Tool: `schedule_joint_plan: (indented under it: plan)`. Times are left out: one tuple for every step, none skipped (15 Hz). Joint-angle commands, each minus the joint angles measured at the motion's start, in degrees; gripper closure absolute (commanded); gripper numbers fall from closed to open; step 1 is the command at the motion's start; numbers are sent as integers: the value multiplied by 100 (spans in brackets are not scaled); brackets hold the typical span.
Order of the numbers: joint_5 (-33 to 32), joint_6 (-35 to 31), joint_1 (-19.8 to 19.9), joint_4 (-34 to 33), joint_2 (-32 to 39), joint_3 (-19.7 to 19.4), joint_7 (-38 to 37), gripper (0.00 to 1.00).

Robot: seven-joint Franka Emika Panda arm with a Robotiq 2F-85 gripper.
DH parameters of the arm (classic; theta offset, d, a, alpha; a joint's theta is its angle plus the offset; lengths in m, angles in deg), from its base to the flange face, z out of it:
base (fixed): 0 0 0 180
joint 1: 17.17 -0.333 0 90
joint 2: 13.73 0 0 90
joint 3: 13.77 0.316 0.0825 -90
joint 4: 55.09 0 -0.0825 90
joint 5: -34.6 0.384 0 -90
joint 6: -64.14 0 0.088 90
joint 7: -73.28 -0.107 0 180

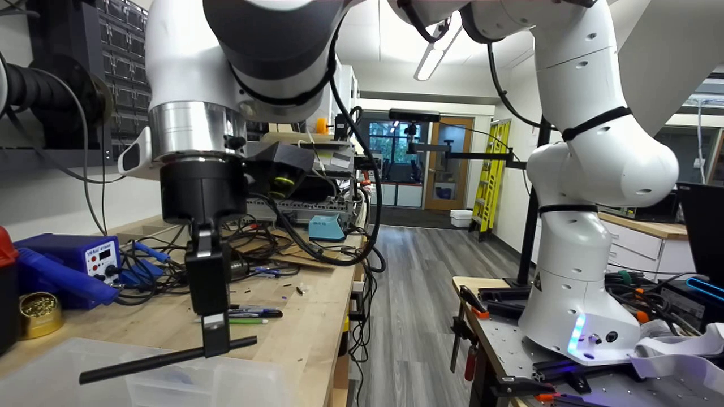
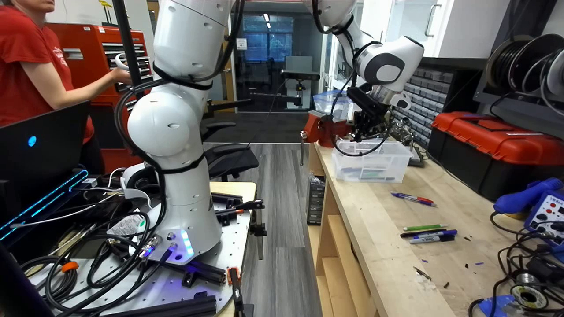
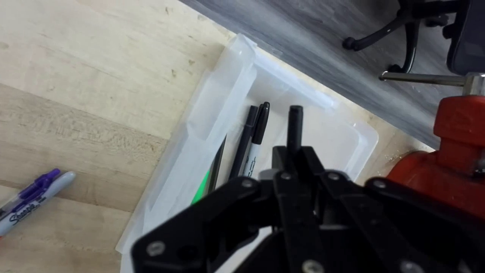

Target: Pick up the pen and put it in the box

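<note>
The pen (image 1: 141, 366), a slim black stick, is held crosswise in the tool (image 1: 216, 339), with an end jutting out on each side. The tool's jaws are drawn together, pinching the pen between them. The pen is above the box (image 2: 396, 160), a whitish see-through plastic bin on the wooden surface (image 2: 374, 202); in the wrist view it shows against the box's floor. Inside the box, another black pen (image 3: 242, 146) and a black-capped marker (image 3: 261, 125) lie side by side, near something green (image 3: 200, 189) along one wall. Outside it on the surface, a purple pen (image 3: 35, 190) and a pale marker (image 3: 39, 201) lie together; in an exterior view, a green pen (image 2: 425, 227) lies beside several markers (image 2: 426, 240). A red vise (image 3: 458, 117) stands near the box. A person in a red shirt (image 2: 26, 75) is behind a laptop (image 2: 44, 147).
</note>
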Motion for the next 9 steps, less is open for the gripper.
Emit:
schedule_joint_plan:
  plan:
    - [-81,128,-100,-444,420,-7,-265,98]
    - [-83,124,-118,-532,522,-2,-276,98]
    - [-90,55,-137,-596,602,2,-268,98]
    - [-127,39,-157,-669,676,4,-240,98]
    - [-147,8,-170,-721,723,7,-214,65]
    - [-178,-54,-183,-753,754,0,-194,64]
    - [-188,-119,-183,-772,762,-3,-172,59]
    - [-203,-212,-174,-770,748,-10,-145,53]
    - [-215,-314,-159,-754,715,-14,-118,45]
